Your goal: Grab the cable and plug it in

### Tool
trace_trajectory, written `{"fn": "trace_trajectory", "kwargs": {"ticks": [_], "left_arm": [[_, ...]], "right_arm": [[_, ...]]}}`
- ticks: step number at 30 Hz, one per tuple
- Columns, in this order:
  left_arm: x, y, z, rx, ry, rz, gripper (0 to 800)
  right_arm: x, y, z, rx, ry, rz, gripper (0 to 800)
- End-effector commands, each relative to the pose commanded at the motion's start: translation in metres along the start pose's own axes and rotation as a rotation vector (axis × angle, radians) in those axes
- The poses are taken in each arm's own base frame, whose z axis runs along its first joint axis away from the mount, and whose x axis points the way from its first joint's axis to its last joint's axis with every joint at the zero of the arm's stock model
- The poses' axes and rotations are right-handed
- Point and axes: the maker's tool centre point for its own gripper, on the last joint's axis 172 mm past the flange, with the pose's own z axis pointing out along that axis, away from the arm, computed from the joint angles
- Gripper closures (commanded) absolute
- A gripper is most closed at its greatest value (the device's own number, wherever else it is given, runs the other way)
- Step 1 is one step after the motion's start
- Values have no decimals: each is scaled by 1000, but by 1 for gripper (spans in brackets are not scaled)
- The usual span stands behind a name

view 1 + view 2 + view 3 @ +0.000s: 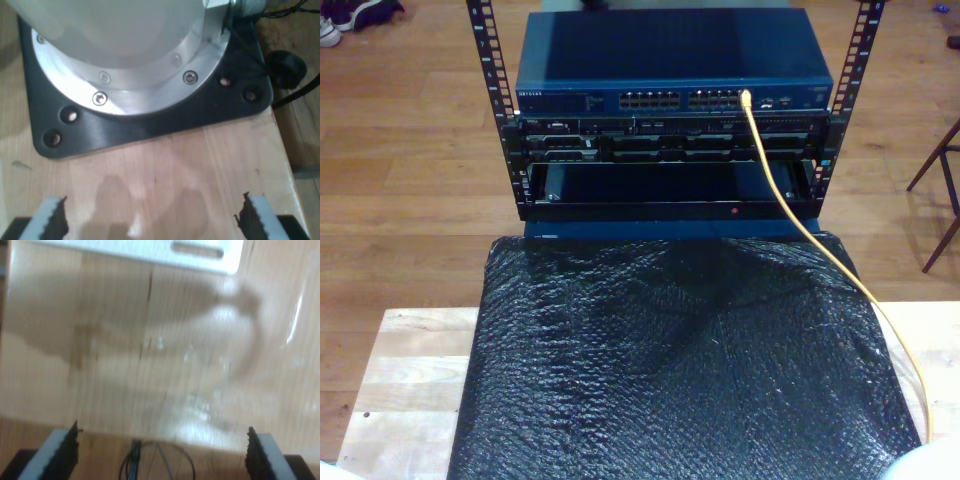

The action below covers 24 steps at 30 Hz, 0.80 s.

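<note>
- Already plugged in, the cable [790, 205] has its tip seated in a port on the front of the blue network switch [670, 60], toward the exterior view's right end of the port rows.
- From that port its long axis runs diagonally down and toward the exterior view's right: over the front of the rack units [665, 140] beneath the switch, past the corner of the black bubble-wrap sheet [680, 370], then along that sheet's right edge in the exterior view, curving down to the bottom of the picture.
- The plug end points into the switch; the free length trails toward the wooden table [405, 375].
- My first gripper [155, 217] has its jaws spread wide with nothing between them, hovering above bare wood in front of a black base plate [145, 127] carrying a round metal arm base [130, 75].
- My second gripper [162, 455] is likewise spread apart and empty, over a blurred wooden surface with a white panel [165, 252] beyond.
</note>
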Motion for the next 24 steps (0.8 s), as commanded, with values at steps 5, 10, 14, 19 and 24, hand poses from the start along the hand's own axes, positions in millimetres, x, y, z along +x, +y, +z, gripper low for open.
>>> {"fn": "trace_trajectory", "kwargs": {"ticks": [5, 10, 14, 19, 24], "left_arm": [[0, 0, 0, 0, -2, 0, 0], [-1, 0, -1, 0, -3, 0, 0], [0, 0, 0, 0, -2, 0, 0], [0, 0, 0, 0, -2, 0, 0], [0, 0, 0, 1, -2, -1, 0]], "right_arm": [[5, 0, 13, -4, 27, -15, 1], [6, 1, 14, -8, 30, -7, 0], [7, -5, 16, -20, 31, 34, 0], [7, -8, 16, -25, 27, 54, 1], [7, -8, 16, -24, 28, 51, 0]]}}
